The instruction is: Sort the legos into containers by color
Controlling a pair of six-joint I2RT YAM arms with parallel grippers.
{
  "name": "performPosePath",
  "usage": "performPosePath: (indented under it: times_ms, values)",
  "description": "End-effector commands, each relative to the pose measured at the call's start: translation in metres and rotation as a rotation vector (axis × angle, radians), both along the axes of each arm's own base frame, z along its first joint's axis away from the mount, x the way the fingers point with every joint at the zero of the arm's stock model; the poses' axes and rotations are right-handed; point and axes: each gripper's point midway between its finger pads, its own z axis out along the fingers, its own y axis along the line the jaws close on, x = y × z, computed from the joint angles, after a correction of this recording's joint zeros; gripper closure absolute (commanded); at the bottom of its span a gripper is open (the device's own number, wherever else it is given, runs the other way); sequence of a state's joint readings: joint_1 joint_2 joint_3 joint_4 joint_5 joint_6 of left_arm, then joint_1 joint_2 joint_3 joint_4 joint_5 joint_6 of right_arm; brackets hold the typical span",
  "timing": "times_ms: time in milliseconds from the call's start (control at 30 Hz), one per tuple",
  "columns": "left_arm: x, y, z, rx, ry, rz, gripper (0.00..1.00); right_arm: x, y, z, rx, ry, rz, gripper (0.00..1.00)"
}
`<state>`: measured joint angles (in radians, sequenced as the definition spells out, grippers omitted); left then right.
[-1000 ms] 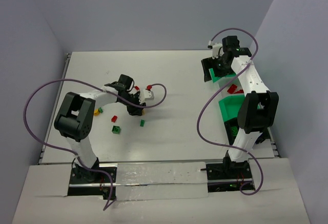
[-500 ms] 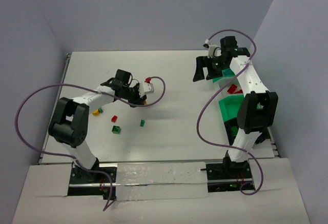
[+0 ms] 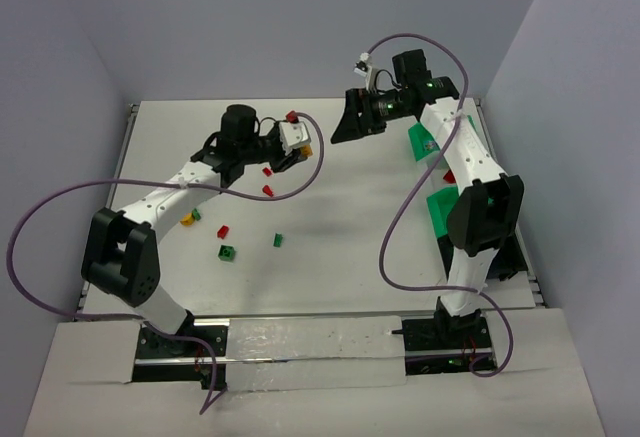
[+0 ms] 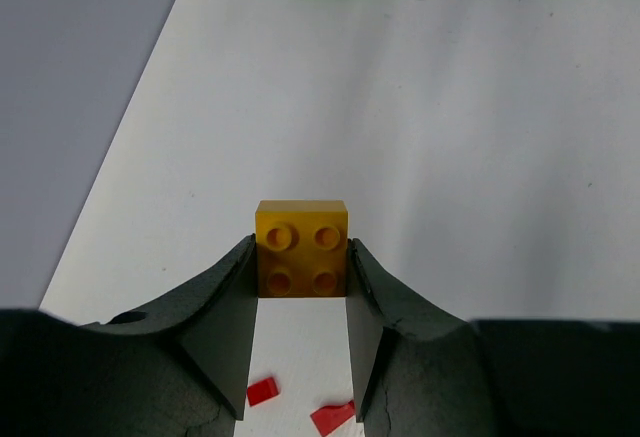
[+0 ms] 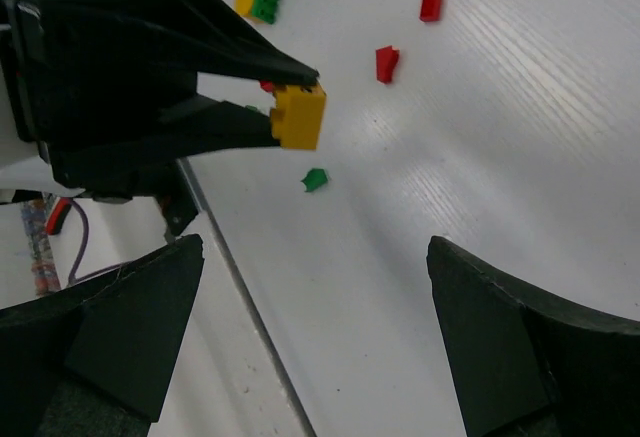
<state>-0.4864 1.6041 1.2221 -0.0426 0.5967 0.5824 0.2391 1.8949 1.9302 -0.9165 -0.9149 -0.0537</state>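
Left gripper (image 4: 300, 279) pinches yellow brick (image 4: 301, 247) by its sides, jaws narrow, brick lifted clear of table (image 3: 350, 247), upper centre of overhead frame. Right gripper (image 3: 347, 123) gapes fully, holds nothing, faces brick from right. Green bins (image 3: 424, 143) sit far right. Your risk: passing brick across leaves second fingers little to grab. Release early and it likely drops among loose red bricks (image 3: 267, 190) below.
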Motion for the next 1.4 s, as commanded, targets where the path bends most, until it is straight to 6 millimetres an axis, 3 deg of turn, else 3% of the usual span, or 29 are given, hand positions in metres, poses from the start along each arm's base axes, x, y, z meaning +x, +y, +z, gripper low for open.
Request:
performPosePath:
  times_ms: [0, 200, 400, 733, 1067, 1167, 1233, 1300, 1367]
  values:
    - [-0.005, -0.019, 0.056, -0.104, -0.102, -0.03, 0.73, -0.002, 0.026, 0.015, 0.071, -0.008, 0.067, 0.0]
    - [-0.008, -0.025, 0.066, -0.12, -0.129, -0.024, 0.73, -0.006, 0.041, 0.005, 0.065, 0.011, 0.09, 0.04]
    - [-0.012, -0.03, 0.074, -0.144, -0.138, -0.032, 0.73, -0.006, 0.048, 0.003, 0.084, 0.014, 0.115, 0.23]
    - [-0.014, -0.035, 0.089, -0.179, -0.154, -0.041, 0.73, -0.014, 0.06, 0.007, 0.138, 0.066, 0.153, 0.31]
    - [-0.012, -0.039, 0.097, -0.194, -0.173, -0.038, 0.7, -0.019, 0.063, 0.009, 0.164, 0.086, 0.173, 0.68]
    - [-0.011, -0.038, 0.095, -0.195, -0.165, -0.023, 0.52, -0.018, 0.059, 0.01, 0.16, 0.08, 0.165, 0.84]
    - [-0.009, -0.037, 0.091, -0.188, -0.149, -0.004, 0.29, -0.015, 0.049, 0.011, 0.145, 0.066, 0.14, 0.97]
    - [-0.004, -0.033, 0.088, -0.185, -0.119, 0.044, 0.09, -0.01, 0.031, 0.01, 0.109, 0.042, 0.101, 1.0]
    - [0.0, -0.026, 0.085, -0.175, -0.097, 0.08, 0.01, 0.001, 0.002, 0.009, 0.045, -0.03, 0.049, 1.0]
